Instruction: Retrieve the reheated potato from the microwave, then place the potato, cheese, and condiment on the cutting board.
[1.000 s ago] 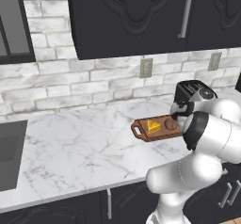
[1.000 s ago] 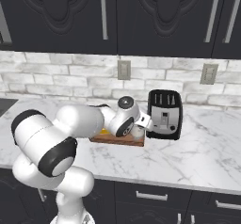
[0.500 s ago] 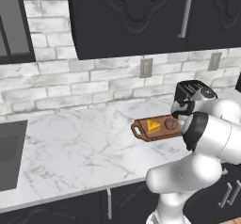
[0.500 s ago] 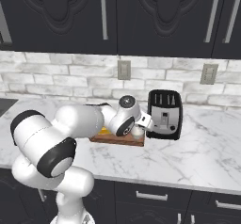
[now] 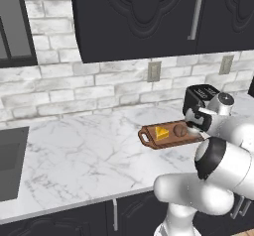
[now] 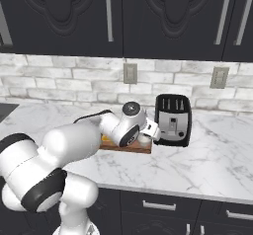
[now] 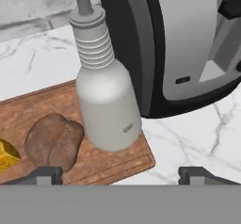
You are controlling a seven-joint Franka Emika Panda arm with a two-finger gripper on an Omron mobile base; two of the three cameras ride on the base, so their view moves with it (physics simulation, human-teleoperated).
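- Right now the gripper (image 7: 120, 173) hangs just off the toaster-side end of the cutting board (image 5: 171, 140), its jaws released and spread wide, with nothing between them; the two dark fingertips (image 7: 44, 173) show low in the hand view on either side of the condiment bottle (image 7: 107, 100).
- On the board's toaster-side end the condiment bottle stands upright, long axis vertical, its ribbed neck and thin nozzle pointing up; its base sits close to the board's corner and end edge.
- Just beside the bottle, the potato (image 7: 54, 140) rests on the board, a brown lump lying apart from the bottle by a narrow gap; in the left base view it (image 5: 180, 130) sits near the board's middle.
- Next to the potato on its handle side lies the cheese (image 5: 161, 133), a yellow wedge; the hand view catches just its tip (image 7: 7, 155).
- Along the counter the board's long axis runs sideways, with its rounded handle end and hole pointing away from the toaster (image 6: 172, 119).
- Very close to the board's end stands the toaster, leaving little room on that side; whether they touch is unclear.
- Beyond the handle end the marble counter (image 5: 79, 155) stretches wide toward the front edge and the brick wall (image 5: 74, 88).
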